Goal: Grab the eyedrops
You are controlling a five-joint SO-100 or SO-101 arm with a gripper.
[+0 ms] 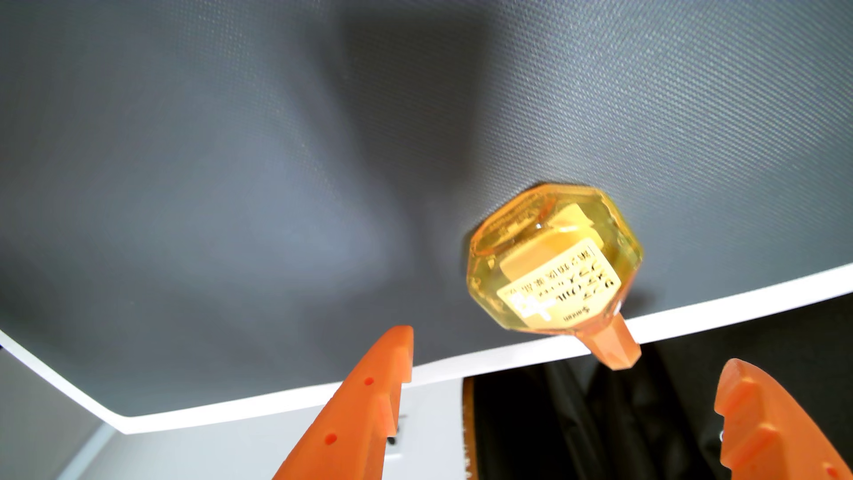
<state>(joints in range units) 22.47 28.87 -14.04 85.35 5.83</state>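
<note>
In the wrist view the eyedrops (554, 263) are a small clear yellow faceted bottle with a pale label of black print and an orange cap (614, 344). It lies on a dark grey mat (277, 184), cap pointing toward the mat's white edge and overhanging it. My gripper (567, 353) is open, its two orange fingers rising from the bottom edge. One fingertip (397, 341) is left of the bottle, the other (743, 383) lower right. The cap sits in the gap between them, and neither finger touches the bottle.
The mat's white border (277, 401) runs across the lower part of the view. Beyond it lie a pale surface (231, 447) and a dark black area (577, 415) under the gripper.
</note>
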